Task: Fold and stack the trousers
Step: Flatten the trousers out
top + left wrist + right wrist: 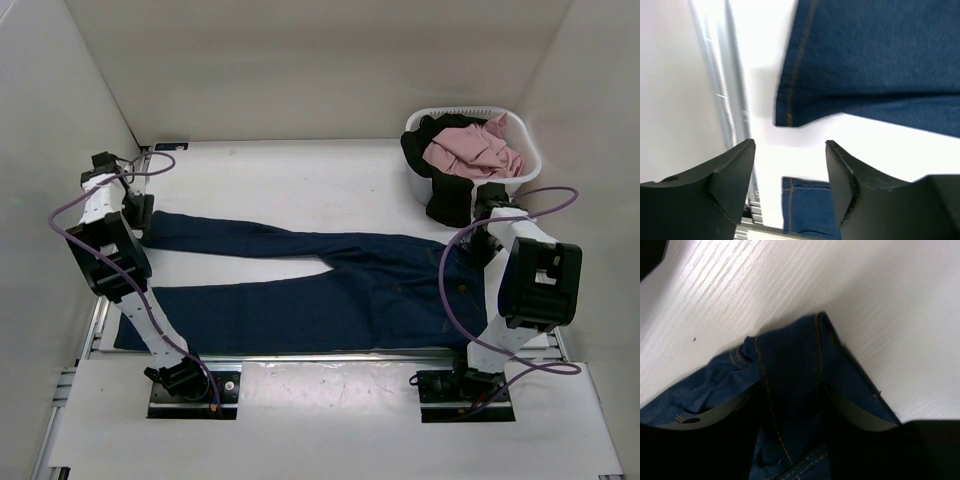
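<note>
Bright, even light from above fills the top view, leaving only soft shadows on the table [300, 175]. The left wrist view is overexposed (the table nearly pure white), with the jeans [880, 55] smeared at the hem and the left claw [790, 144] dark and soft. Streaky glare crosses the right wrist view's table; its lower part sinks into black.

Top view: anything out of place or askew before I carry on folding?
The black garment hangs out over the basket's near rim, draping down its side. The trousers lie flat, legs splayed apart; nothing else stands out.
</note>
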`<state>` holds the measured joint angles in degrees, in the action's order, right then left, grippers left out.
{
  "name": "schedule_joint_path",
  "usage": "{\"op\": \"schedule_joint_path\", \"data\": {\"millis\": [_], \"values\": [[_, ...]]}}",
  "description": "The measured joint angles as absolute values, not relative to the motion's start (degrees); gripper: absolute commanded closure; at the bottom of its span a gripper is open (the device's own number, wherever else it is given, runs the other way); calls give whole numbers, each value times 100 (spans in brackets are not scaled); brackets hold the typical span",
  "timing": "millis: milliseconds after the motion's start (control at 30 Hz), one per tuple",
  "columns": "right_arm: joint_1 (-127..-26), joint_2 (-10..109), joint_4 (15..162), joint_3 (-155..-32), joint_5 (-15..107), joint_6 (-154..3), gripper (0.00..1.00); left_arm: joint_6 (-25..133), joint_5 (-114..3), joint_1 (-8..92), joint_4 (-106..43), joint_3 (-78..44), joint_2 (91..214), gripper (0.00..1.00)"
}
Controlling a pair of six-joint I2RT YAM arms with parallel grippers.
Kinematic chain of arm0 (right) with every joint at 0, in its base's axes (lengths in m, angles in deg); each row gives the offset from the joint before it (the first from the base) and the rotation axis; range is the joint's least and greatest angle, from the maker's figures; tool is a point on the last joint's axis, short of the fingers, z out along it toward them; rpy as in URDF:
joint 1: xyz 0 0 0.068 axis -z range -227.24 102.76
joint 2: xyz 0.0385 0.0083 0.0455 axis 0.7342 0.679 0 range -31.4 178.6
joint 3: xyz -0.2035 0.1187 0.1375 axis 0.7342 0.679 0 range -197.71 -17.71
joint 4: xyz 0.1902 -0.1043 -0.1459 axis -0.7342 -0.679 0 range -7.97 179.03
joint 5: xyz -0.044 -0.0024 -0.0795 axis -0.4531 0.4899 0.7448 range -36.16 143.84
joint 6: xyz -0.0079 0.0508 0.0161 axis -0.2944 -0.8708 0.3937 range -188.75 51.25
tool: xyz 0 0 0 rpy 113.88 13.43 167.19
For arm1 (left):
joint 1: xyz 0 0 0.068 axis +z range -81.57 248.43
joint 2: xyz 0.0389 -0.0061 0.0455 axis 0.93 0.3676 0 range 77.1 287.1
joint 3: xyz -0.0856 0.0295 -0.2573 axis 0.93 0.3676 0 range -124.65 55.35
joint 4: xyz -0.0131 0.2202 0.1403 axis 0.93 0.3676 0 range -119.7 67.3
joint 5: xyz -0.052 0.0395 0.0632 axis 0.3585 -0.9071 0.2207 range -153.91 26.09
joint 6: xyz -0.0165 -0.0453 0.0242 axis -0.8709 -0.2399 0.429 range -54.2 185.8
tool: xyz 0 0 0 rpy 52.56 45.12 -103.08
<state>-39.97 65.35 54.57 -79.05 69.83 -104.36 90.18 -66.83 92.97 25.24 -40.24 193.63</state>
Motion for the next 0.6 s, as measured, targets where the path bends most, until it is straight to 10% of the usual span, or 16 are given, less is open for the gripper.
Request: {"op": "schedule_joint_path", "data": {"millis": [433, 500, 600], "values": [[-3979, 6627, 5201, -8845, 6856, -10467, 33, 8854, -6954, 9284, 2578, -4645, 20225, 24], [-3979, 6845, 5267, -8908, 6808, -10537, 32, 8833, -6978, 9279, 2589, -4350, 20257, 31], [-3971, 7184, 5276, -8911, 6749, -10633, 32, 8817, -6956, 9279, 2683, -4188, 20246, 77]]}}
